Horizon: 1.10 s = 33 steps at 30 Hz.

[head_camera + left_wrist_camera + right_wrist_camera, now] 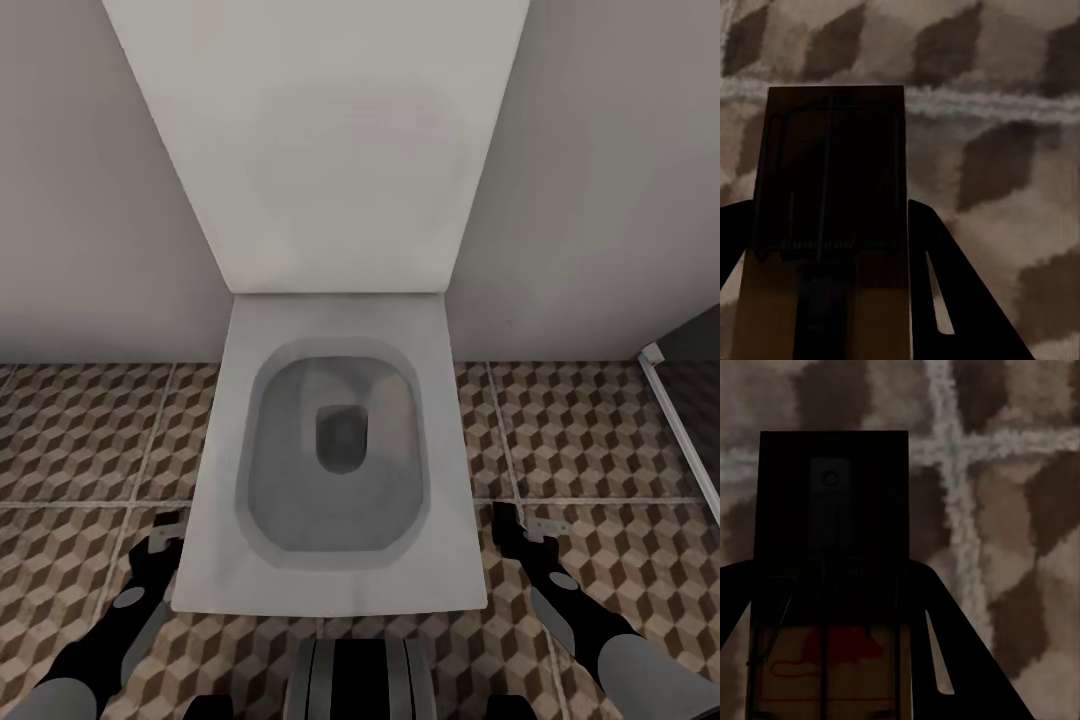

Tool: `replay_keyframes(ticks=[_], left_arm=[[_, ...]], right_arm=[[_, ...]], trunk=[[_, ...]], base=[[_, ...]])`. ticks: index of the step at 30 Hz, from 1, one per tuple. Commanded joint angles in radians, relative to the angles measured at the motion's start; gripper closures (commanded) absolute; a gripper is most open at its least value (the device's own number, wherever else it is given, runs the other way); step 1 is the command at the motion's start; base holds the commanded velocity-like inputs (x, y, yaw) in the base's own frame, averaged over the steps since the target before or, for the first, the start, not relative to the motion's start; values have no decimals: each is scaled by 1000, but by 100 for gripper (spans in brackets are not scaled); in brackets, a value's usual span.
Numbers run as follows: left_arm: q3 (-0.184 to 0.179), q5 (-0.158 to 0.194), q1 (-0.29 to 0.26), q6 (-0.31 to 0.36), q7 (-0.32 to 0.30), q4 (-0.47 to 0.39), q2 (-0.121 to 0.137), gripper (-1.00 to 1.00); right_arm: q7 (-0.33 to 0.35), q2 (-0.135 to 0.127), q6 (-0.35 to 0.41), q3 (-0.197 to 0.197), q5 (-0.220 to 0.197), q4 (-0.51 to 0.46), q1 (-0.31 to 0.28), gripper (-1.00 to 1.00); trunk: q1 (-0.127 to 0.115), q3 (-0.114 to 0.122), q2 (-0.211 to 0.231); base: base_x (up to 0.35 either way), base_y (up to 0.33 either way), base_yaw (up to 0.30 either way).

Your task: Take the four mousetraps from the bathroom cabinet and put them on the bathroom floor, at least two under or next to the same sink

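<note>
As each pincer clamps a mousetrap, left pincer [825,315] on one mousetrap [829,172], right pincer [825,660] on another [832,510], above patterned floor [600,430]

A: What do we see of the mousetraps?

B: In the left wrist view we have one mousetrap [829,225], a flat brown wooden board with dark metal wire on its face, standing out between the left gripper's [832,300] fingers.

A: And the other?

B: In the right wrist view we see a second mousetrap [832,562], its board dark in shadow, with a red mouse print, in the right gripper [832,660]. The bathroom floor [590,430], cube-patterned tiles with pale grout, lies beneath both.
</note>
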Motion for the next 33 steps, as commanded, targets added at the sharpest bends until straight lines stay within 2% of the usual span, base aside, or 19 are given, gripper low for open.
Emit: replay_keyframes(ticks=[1,7,11,33], left_arm=[[-2,6,0,-3,4,0,1,100],[-2,6,0,-3,4,0,5,100],[-2,6,0,-3,3,0,5,100],[-4,6,0,-3,4,0,-1,100]], right_arm=[[-6,-1,-3,9,-9,0,0,100],[-6,-1,-4,9,-10,0,0,100],[-6,-2,-3,9,-9,0,0,100],[-6,-1,-5,9,-9,0,0,100]], trunk=[[0,-1,0],[0,-1,0],[2,-16,-1],[2,-16,-1]], base=[[0,0,0],[0,0,0],[0,0,0],[0,0,0]])
